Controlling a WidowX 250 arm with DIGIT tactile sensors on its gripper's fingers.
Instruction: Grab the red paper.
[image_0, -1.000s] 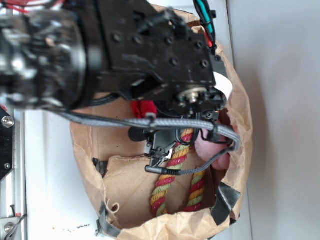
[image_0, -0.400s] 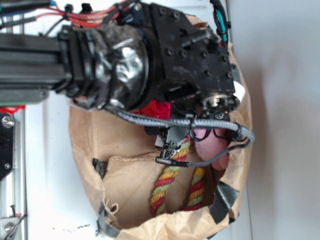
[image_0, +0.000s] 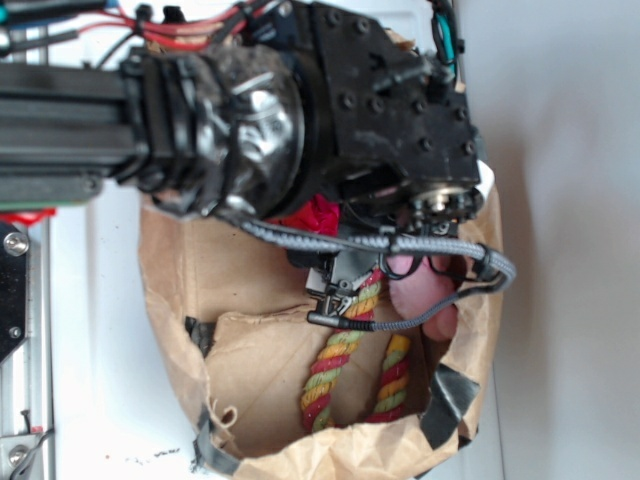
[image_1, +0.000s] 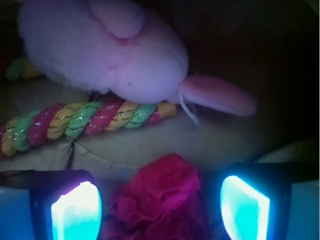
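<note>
- Gripper (image_1: 160, 205) fingers (image_1: 76, 212) stand spread apart in your wrist view, one pad at 7 o'clock and one at 5 o'clock, both glowing cyan and cut off by the bottom edge.
- Between them sits the red paper (image_1: 162, 202), crumpled and dim magenta in this light; you cannot tell whether either pad touches it, and nothing is grasped.
- Its lower part runs out of the picture at 6 o'clock.
- Beyond the paper, toward 10 o'clock, lies the twisted rope (image_1: 85, 120) in red, yellow and green; its left end leaves the picture.
- Above the rope, at 11 o'clock, rests the pink plush toy (image_1: 107, 55), touching the rope, one ear (image_1: 217, 100) reaching toward 3 o'clock; its top is cropped.
- In the exterior view the black arm (image_0: 300, 110) covers most of the upper half of the brown paper bag (image_0: 180, 270), so you see only a sliver of red paper (image_0: 312, 215) under it.
- The fingers themselves are only partly hidden there behind the wrist and the grey braided cable (image_0: 390, 245).
- The rope (image_0: 335, 370) shows at 6 o'clock inside the bag, the toy (image_0: 425, 300) only partly.
</note>
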